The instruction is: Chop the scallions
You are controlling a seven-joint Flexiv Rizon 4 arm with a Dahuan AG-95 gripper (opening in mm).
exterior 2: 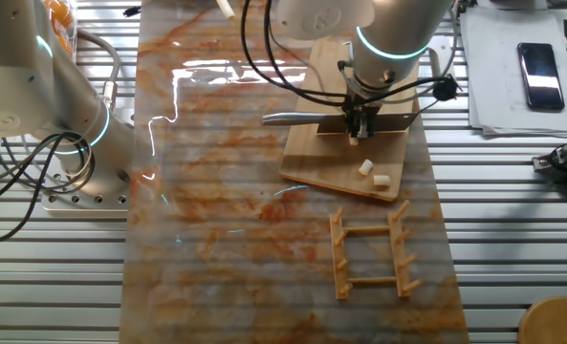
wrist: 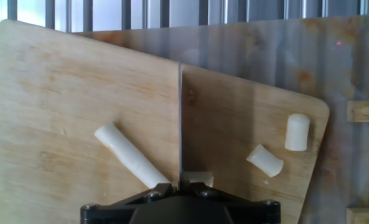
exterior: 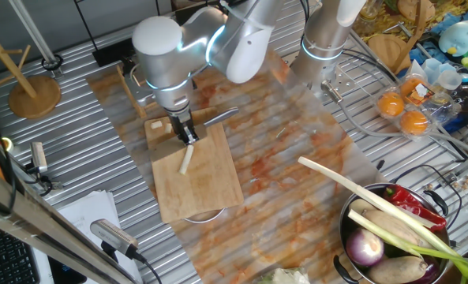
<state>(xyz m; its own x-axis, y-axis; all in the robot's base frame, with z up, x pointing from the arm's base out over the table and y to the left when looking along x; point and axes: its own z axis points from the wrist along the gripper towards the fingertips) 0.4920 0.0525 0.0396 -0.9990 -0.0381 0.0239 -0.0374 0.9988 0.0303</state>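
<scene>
In the hand view, the long piece of the scallions (wrist: 131,155) lay slanted on the bamboo cutting board (wrist: 47,93), to the left of the fingers, and its lower end reached the knife blade (wrist: 180,118) just in front of them. The blade stood on its edge and ran straight away from the fingers across the board. The fingers were closed on the knife, which was seen best in one fixed view, where the gripper (exterior: 186,134) held the knife (exterior: 214,118) over the upper end of the stalk (exterior: 186,160). A small cream piece (wrist: 198,178) showed right beside the blade on its right side, touching the black body of the hand. Further to the right, two short cut chunks (wrist: 264,160) (wrist: 297,131) lay apart from each other near the right edge of the board, well apart from the fingers. In the other fixed view these two chunks (exterior 2: 366,167) (exterior 2: 381,180) were near the corner of the board (exterior 2: 312,153), and a small wooden rack (exterior 2: 371,253) lay flat on the bench (exterior 2: 216,239) past that corner, away from the fingers.
</scene>
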